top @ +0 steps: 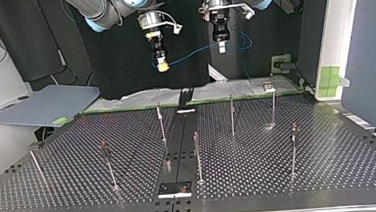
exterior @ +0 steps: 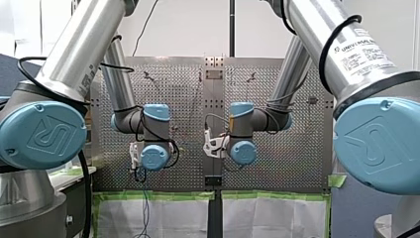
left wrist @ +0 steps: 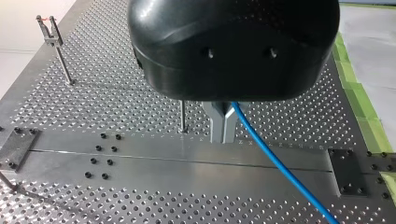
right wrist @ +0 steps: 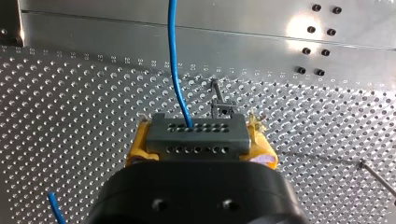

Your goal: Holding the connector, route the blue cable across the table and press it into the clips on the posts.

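In the top view both grippers hang high above the far edge of the perforated table [top: 291,174]. My right gripper [top: 162,65], with yellow pads, is shut on a grey connector [right wrist: 196,133] with rows of small holes. The blue cable [top: 192,55] runs from the connector across to my left gripper [top: 221,44]. In the left wrist view that gripper's metal fingers [left wrist: 223,126] are shut on the blue cable [left wrist: 280,168], which trails down past them. Several thin posts with clips stand on the table, such as one post [top: 160,120] and another post [top: 232,114].
A smooth metal strip [top: 178,141] runs down the table's middle, with a black plate [top: 174,188] at its near end. More posts [top: 294,148] stand toward the sides. A clip post [right wrist: 219,103] lies just ahead of the connector. Green tape [top: 332,78] marks the far edge.
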